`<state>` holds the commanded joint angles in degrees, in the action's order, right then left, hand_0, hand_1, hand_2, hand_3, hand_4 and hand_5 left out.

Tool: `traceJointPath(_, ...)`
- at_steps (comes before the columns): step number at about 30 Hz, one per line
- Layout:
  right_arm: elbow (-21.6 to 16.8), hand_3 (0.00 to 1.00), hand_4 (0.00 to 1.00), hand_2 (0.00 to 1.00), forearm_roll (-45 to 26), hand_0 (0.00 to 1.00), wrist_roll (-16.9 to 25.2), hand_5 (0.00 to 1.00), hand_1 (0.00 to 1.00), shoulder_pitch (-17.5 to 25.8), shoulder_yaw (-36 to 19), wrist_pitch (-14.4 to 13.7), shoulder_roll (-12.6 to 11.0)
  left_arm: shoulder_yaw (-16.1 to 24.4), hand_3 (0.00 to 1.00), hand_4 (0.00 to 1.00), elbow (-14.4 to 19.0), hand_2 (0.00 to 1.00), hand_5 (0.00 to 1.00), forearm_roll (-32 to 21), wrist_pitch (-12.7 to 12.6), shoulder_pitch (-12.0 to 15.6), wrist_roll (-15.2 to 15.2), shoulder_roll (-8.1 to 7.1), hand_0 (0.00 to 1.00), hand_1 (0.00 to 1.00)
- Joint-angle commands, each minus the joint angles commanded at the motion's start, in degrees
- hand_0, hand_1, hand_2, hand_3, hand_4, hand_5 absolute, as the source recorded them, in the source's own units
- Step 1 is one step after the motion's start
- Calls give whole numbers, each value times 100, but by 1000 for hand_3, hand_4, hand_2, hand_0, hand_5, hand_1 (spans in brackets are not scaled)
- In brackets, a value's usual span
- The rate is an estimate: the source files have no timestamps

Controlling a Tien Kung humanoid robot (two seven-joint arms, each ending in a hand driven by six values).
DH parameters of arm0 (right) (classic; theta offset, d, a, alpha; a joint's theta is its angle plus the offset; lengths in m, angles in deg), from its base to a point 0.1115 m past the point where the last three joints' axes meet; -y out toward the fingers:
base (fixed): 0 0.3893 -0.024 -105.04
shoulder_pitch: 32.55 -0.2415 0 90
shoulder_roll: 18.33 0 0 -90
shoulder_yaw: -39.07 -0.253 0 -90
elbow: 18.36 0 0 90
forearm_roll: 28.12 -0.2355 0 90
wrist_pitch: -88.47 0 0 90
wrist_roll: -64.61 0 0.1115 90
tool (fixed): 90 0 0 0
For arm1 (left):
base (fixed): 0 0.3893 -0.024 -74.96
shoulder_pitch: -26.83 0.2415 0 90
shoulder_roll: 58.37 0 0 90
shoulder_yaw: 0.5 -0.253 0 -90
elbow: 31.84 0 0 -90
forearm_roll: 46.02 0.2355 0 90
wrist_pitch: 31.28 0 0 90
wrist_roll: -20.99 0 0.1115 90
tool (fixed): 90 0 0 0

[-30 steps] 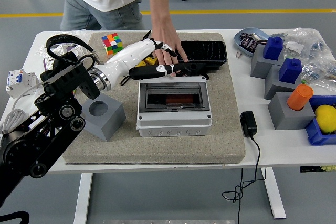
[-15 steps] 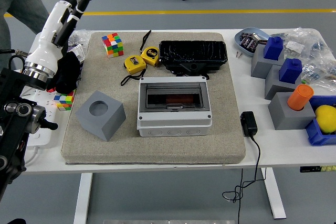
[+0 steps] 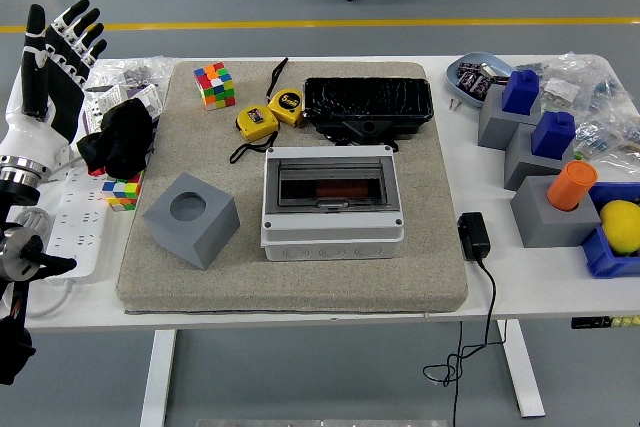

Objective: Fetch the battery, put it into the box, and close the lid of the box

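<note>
My left hand is raised at the far left edge, above the table's left end, palm flat and fingers spread straight up, holding nothing. I see no right arm.

From there, moving right: a black bundle lies just beside the hand, on the mat's left border, with a power strip and a small colour cube below it. On the mat sits a grey block with a round hole in its top, turned corner-on to me.

The box stands at the mat's centre, long axis running left to right, square to the table's near edge. Its lid is closed; a separate black, ribbed case lies flat behind it, also left to right. Inside the box's window I see a reddish cylinder, the battery, lying on its side along the box's long axis; which end is which I cannot tell.

Behind the box, to the left, are two yellow tape measures and a colour puzzle cube.

Right of the mat lies a black adapter, its cord dropping over the near edge. Further right stand grey stands carrying blue blocks and an orange cylinder, a yellow ball in a blue tray, a dish of small parts, and plastic bags.

The table is white; the floor is grey with a yellow line, and an office chair's base shows at the top.
</note>
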<state>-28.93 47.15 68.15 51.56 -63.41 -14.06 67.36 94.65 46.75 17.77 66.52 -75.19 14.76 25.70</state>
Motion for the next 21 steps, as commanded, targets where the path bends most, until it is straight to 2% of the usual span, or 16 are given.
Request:
traceJointPath(3,16,799,998,756,67,802,67,998,769,98,-63,-80,78,111,964,998,-7,970,998,213,-23,141,-6,62,975,998)
traceJointPath(4,20,861,998,845,100,835,83,998,851,120,-92,-102,97,136,969,998,-9,977,998,252,-39,179,-16,79,977,998)
traceJointPath(9,22,861,998,845,64,835,197,998,851,269,30,-239,150,314,969,998,24,977,998,747,-196,449,-112,145,977,998)
traceJointPath(11,25,881,998,877,75,874,205,998,879,317,71,-244,153,332,969,998,40,975,962,953,-274,515,-169,155,974,998)
traceJointPath(15,22,881,998,877,92,874,223,998,879,353,69,-258,156,349,969,998,141,975,962,1390,-417,584,-240,185,974,998)
traceJointPath(16,16,889,998,891,72,881,222,998,891,356,86,-257,156,353,970,998,168,974,866,1541,-466,594,-255,189,969,998)
traceJointPath(21,-12,889,998,891,-42,881,227,998,891,361,215,-247,172,429,970,998,213,974,866,1971,-614,596,-301,194,969,998)
